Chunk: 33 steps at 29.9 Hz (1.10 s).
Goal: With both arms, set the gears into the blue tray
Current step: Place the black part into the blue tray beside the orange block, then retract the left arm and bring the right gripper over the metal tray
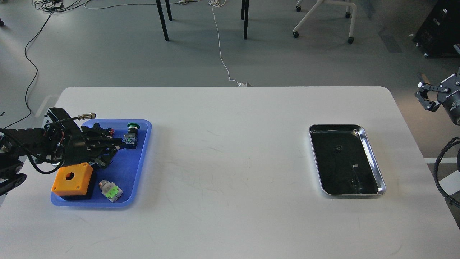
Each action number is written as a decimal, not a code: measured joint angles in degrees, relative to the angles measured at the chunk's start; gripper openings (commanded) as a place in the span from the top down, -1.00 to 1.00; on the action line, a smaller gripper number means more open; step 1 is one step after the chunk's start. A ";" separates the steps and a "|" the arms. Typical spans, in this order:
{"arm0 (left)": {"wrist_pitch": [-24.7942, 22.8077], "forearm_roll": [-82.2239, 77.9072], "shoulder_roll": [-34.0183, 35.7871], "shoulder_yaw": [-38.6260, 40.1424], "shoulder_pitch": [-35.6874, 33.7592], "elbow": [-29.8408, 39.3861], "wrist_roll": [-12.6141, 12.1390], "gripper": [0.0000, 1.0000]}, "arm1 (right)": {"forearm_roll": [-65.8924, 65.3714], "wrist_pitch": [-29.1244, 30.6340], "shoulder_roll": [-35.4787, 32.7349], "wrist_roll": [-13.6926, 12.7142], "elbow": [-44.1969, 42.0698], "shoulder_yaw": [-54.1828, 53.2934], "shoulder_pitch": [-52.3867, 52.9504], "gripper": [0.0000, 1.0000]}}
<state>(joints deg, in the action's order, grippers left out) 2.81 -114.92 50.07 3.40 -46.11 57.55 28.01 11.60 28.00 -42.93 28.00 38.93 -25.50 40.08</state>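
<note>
The blue tray (130, 169) lies at the table's left. My left gripper (114, 154) reaches in from the left and hovers over the tray's far half. Its fingers stand apart, and I see nothing between them. One gear (338, 147), a tiny black ring, lies in the far half of the steel tray (381, 187) at the right. No other gear shows. My right gripper (424, 98) hangs beyond the table's right edge, open and empty, far from the steel tray.
In the blue tray are an orange box with a hole (72, 178), a green-capped push-button (132, 127), a black connector (102, 130) and a green-and-silver switch (110, 190). A small white scrap (355, 166) lies in the steel tray.
</note>
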 measured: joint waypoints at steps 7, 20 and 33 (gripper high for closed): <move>0.00 -0.21 0.02 -0.01 2.12 -0.42 0.01 0.36 | 0.00 0.00 -0.54 0.00 -0.08 0.02 0.26 -0.96; 0.13 9.60 -0.05 0.67 1.76 -0.35 -0.01 -0.77 | -0.11 0.00 -0.81 0.00 -0.01 0.05 0.52 -0.96; -0.68 61.79 -0.70 6.04 -5.92 -1.40 -0.04 -0.96 | -14.52 0.00 -4.08 0.00 0.07 1.12 11.61 -0.96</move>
<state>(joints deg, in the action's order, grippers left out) 2.14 -53.13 49.36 9.44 -52.03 56.15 27.97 -2.91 28.00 -47.01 28.00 39.00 -24.38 51.68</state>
